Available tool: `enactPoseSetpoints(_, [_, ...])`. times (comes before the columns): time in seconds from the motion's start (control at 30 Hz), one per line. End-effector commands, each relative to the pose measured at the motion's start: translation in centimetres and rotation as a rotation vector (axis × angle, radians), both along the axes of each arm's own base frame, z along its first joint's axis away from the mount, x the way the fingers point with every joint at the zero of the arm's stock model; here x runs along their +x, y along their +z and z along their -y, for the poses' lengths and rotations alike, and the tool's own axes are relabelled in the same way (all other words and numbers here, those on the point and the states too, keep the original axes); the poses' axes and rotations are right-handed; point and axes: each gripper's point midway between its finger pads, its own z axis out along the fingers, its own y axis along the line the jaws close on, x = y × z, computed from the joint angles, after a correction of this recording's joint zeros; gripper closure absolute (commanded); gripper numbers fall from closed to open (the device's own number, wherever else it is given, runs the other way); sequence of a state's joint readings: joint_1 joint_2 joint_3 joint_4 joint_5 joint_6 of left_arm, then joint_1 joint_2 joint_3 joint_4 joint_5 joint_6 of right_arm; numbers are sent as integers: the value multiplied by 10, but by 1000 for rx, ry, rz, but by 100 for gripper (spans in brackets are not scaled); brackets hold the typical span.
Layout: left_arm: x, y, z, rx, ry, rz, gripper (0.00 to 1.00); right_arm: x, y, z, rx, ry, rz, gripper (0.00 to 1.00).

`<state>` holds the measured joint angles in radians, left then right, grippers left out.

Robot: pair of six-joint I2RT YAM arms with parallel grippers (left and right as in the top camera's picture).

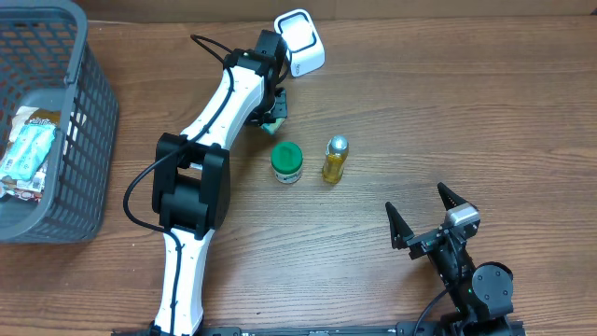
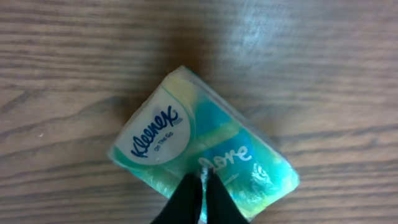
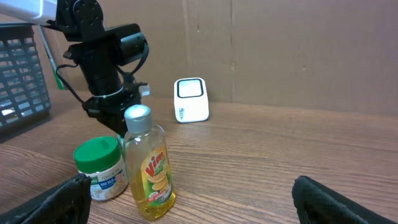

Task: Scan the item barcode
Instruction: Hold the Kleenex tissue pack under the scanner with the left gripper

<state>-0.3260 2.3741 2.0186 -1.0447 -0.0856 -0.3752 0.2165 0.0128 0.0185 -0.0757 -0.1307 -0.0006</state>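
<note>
A teal Kleenex tissue pack fills the left wrist view over the wood table, and my left gripper is shut just above the pack, holding nothing. From overhead only a green corner of the pack shows under the left gripper. The white barcode scanner stands just beyond it at the back; it also shows as the scanner in the right wrist view. My right gripper rests open near the front right, holding nothing.
A green-lidded jar and a yellow Vim bottle stand side by side mid-table, in front of the right gripper. A grey basket with packets sits at the left edge. A cardboard wall backs the table.
</note>
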Motion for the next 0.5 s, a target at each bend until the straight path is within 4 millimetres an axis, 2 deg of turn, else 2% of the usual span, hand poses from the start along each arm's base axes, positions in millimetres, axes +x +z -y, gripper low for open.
enactPoseSetpoints(0.0, [-3, 1, -18, 120, -127, -21, 91, 1, -3, 1, 2, -5, -3, 0])
enactPoseSetpoints(0.17, [-19, 8, -58, 340, -206, -102, 88, 1, -3, 1, 2, -5, -3, 0])
enactPoseSetpoints(0.27, [-24, 18, -79, 472, -221, -128, 89, 1, -3, 1, 2, -5, -3, 0])
enactPoseSetpoints(0.4, [-27, 31, -79, 461, -170, -129, 86, 1, -3, 1, 2, -5, -3, 0])
enactPoseSetpoints(0.47, [-25, 34, -66, 376, -136, -116, 76, 1, -3, 1, 2, -5, -3, 0])
